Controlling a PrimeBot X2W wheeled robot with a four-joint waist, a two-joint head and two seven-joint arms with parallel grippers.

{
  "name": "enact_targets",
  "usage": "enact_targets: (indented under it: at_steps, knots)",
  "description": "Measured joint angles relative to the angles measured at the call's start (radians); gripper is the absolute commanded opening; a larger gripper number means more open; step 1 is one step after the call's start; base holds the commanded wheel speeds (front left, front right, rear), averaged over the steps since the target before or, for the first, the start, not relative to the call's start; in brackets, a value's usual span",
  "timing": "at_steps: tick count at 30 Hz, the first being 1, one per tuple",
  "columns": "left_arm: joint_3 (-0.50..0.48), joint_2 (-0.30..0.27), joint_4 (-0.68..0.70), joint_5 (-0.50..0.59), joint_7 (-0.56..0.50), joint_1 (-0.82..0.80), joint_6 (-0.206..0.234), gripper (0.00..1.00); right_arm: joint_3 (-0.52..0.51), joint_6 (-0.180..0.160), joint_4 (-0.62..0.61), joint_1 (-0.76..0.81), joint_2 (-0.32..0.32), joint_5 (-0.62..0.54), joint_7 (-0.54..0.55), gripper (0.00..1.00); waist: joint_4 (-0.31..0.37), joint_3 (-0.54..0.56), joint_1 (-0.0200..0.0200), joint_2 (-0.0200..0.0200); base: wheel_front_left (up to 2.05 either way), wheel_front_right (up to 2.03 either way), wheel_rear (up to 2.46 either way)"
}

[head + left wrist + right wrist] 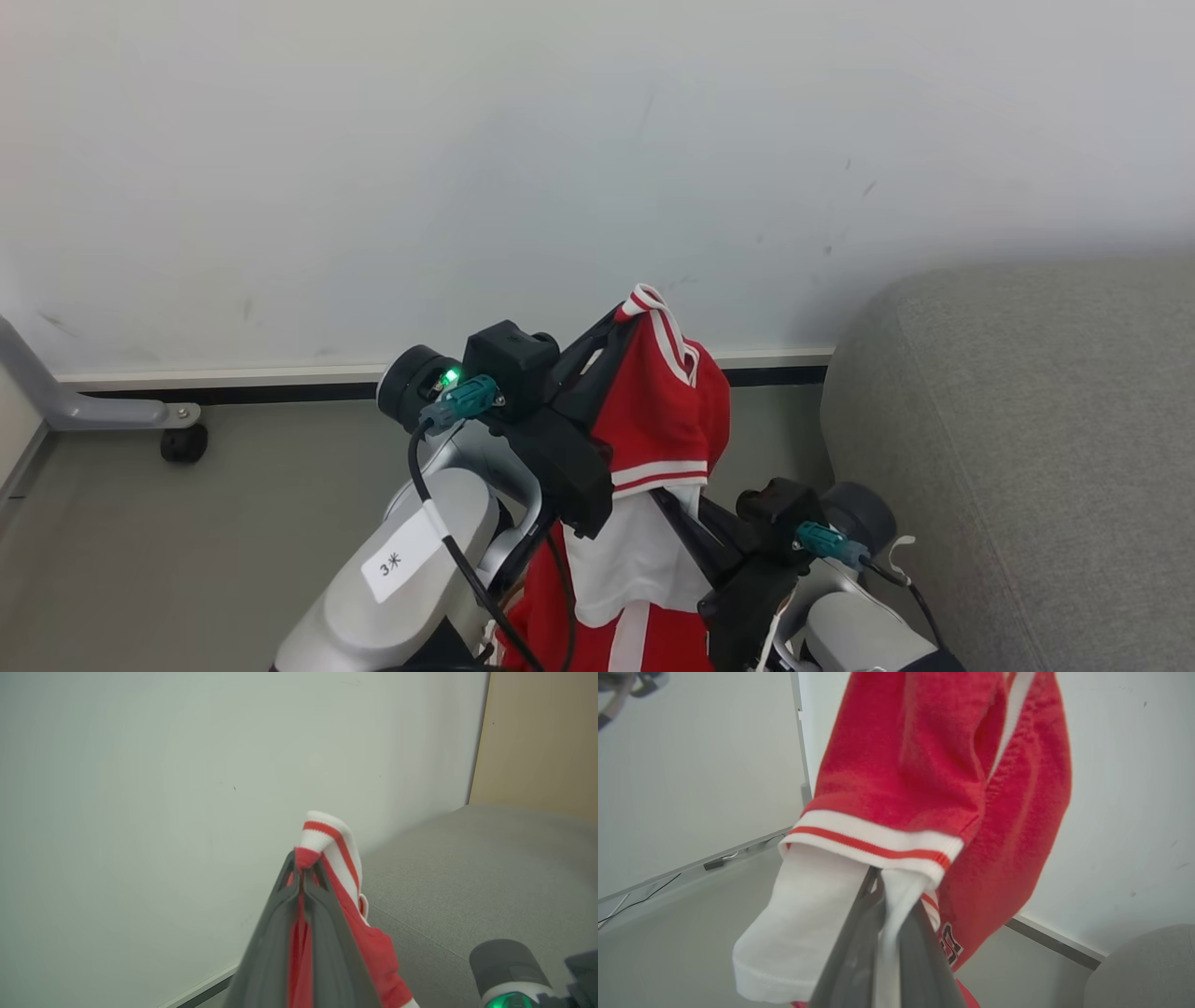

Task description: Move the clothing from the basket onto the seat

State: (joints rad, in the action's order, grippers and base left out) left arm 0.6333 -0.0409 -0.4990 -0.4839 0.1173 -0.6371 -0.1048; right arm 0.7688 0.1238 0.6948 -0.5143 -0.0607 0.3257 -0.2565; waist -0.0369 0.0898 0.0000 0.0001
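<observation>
Hanging in the air before the white wall (373, 140), the clothing (667, 411) is just left of the seat (1027, 420) in the head view and apart from it. The left gripper (303, 870) has its jaws pressed together on the striped trim at the clothing's top edge. The right gripper (879, 882), lower and nearer the seat, pinches a white panel just below a red-and-white band.

The right pincer (893, 884) was seen clamped on a white panel of the clothing (924, 756), whose red cloth, edged with white-and-red striped trim, was spread beyond the fingertips. A pale wall (1120, 788) and grey floor (668, 933) were seen behind, with a rounded part of the seat (1143, 966) below the wall.
</observation>
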Motion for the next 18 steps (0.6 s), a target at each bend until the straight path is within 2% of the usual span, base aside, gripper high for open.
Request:
enact_targets:
  at_steps: [4, 11, 13, 14, 15, 16, 18]
  knots:
    - [-0.020, 0.000, 0.001, -0.003, -0.001, 0.005, 0.017, 0.00, 0.006, 0.000, 0.001, -0.017, 0.001, 0.020, 0.000, 0.00, 0.008, -0.005, 0.0000, 0.0000, 0.00, 0.00, 0.00]
    - [-0.055, -0.008, -0.004, -0.019, 0.009, 0.036, 0.036, 0.00, -0.039, 0.000, 0.003, -0.025, -0.002, 0.044, 0.000, 0.00, 0.039, -0.012, 0.0000, 0.0000, 0.00, 0.00, 0.00]
    - [-0.063, -0.012, -0.007, -0.019, 0.015, 0.044, 0.045, 0.37, -0.061, 0.001, -0.012, -0.025, -0.010, 0.045, 0.000, 0.00, 0.051, -0.013, 0.0000, 0.0000, 0.00, 0.00, 0.00]
    - [-0.068, -0.014, -0.008, -0.022, 0.019, 0.049, 0.045, 0.69, -0.072, 0.001, -0.019, -0.026, -0.019, 0.045, 0.000, 0.00, 0.056, -0.014, 0.0000, 0.0000, 0.00, 0.00, 0.00]
    - [-0.072, -0.016, -0.008, -0.024, 0.024, 0.053, 0.053, 0.95, -0.083, 0.001, -0.026, -0.027, -0.029, 0.045, 0.000, 0.00, 0.062, -0.014, 0.0000, 0.0000, 0.00, 0.00, 0.00]
    - [-0.076, -0.018, -0.008, -0.025, 0.026, 0.057, 0.053, 1.00, -0.094, 0.001, -0.035, -0.029, -0.040, 0.045, 0.000, 0.00, 0.068, -0.014, 0.0000, 0.0000, 0.00, 0.00, 0.00]
    - [-0.083, -0.021, -0.007, -0.026, 0.035, 0.066, 0.054, 1.00, -0.115, 0.001, -0.055, -0.032, -0.059, 0.045, 0.000, 0.00, 0.080, -0.014, 0.0000, 0.0000, 0.00, 0.00, 0.00]
